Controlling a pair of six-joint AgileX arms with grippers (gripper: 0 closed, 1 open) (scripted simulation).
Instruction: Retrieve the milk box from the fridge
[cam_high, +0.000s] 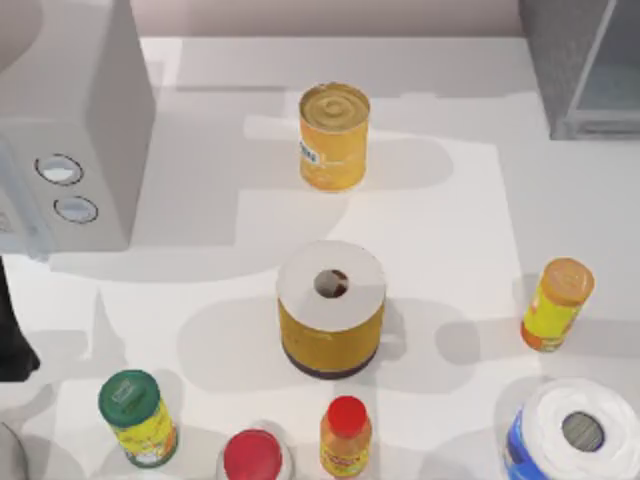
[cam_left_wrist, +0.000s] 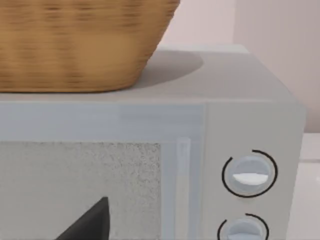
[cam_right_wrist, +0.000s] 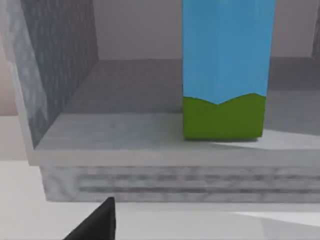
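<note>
White tabletop runs under the cans and bottles; the left arm (cam_high: 12, 340) sits parked at the table's left edge, by the grey box with two knobs (cam_high: 70, 150), finger state impossible to tell. At the far right, the fridge (cam_high: 585, 60) stands open; the milk box (cam_right_wrist: 226, 75) waits upright on its floor, directly ahead of the right gripper (cam_right_wrist: 95, 222), untouched. Whether those fingers are spread cannot be told. Good practice: advance level and straddle the carton's sides squarely before closing

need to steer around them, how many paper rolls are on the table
2: a yellow-wrapped paper roll at the table's middle, and a blue-wrapped paper roll at the front right corner, partly cut off by the top view's edge. More could sit beyond that edge.
</note>
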